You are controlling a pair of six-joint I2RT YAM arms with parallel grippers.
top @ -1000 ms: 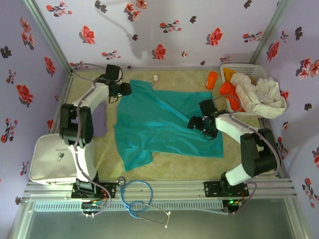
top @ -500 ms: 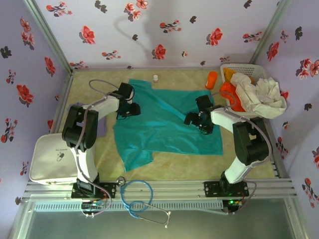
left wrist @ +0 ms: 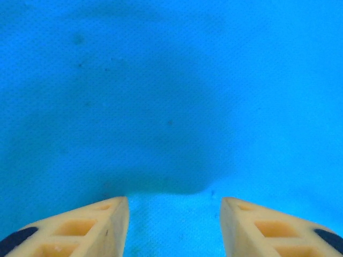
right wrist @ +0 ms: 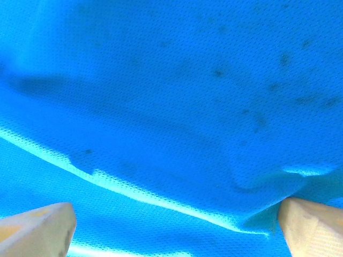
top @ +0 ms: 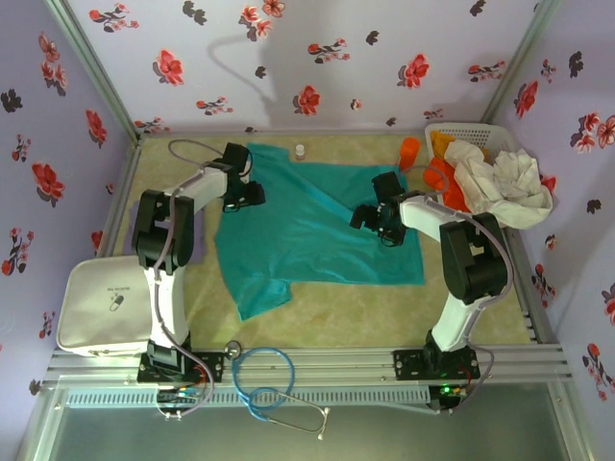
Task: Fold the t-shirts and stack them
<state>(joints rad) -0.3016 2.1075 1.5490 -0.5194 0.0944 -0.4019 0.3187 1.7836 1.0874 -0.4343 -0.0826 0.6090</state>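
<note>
Two sides of tee (top: 317,240) middle, lying left-right: L gripper (top: 252,194) over left, half-open; R gripper (top: 363,219) over right, wide-open; neither gripping.

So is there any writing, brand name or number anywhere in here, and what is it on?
On the white case: a short line of small dark print above a capsule-shaped symbol, too small and blurred to read.
On the teal t-shirt: no print, label or number to be seen.
Nothing else here carries writing that can be read.
</note>
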